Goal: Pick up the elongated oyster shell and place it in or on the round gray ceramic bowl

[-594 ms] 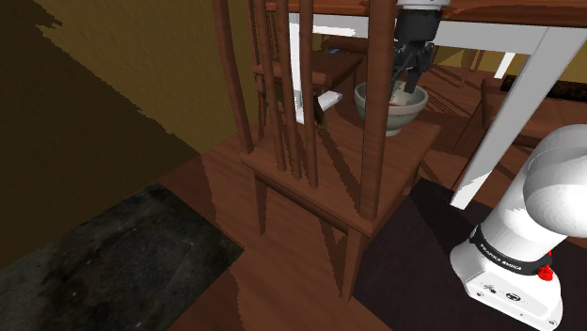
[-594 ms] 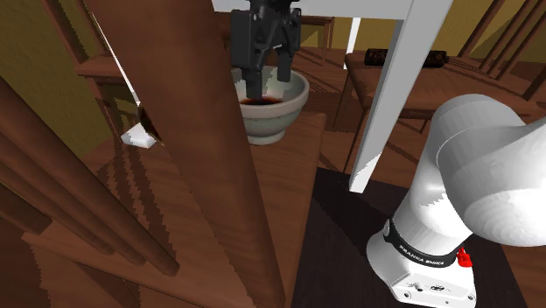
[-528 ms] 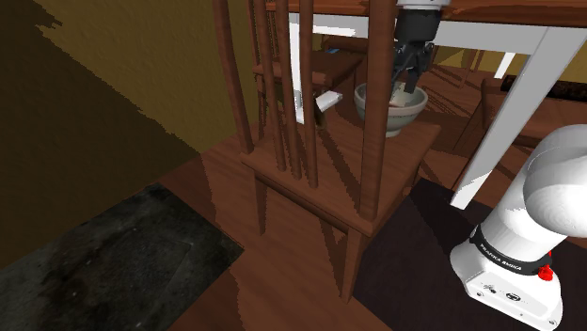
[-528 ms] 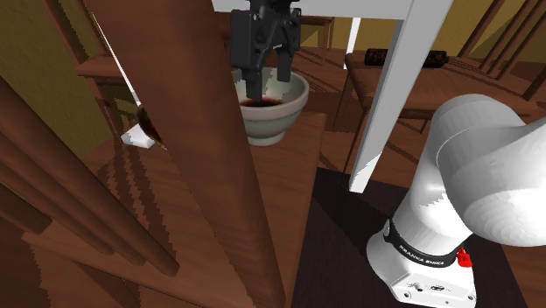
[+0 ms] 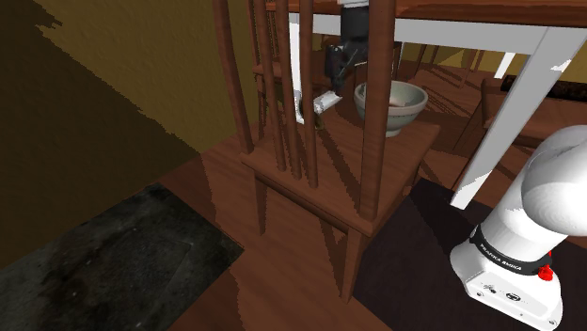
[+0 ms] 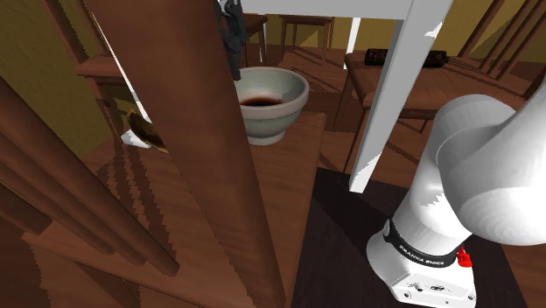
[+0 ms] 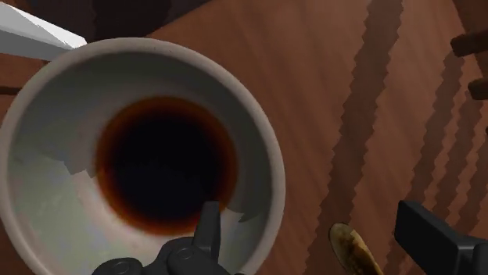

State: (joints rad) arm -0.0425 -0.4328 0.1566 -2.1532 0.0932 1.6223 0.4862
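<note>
I see my pincer (image 5: 336,70) has left its spot over the bowl (image 5: 404,102) and swung toward the shoulder view's left, nearer the shell (image 5: 326,100).

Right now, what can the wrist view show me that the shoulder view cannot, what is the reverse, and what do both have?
The wrist view alone looks straight down into the bowl to its dark bottom, with the end effector fingers apart. The shoulder view alone takes in the arm's white base, the chair's legs and a dark mat. Both show the bowl, the oyster shell beside it, and the wooden seat.
</note>
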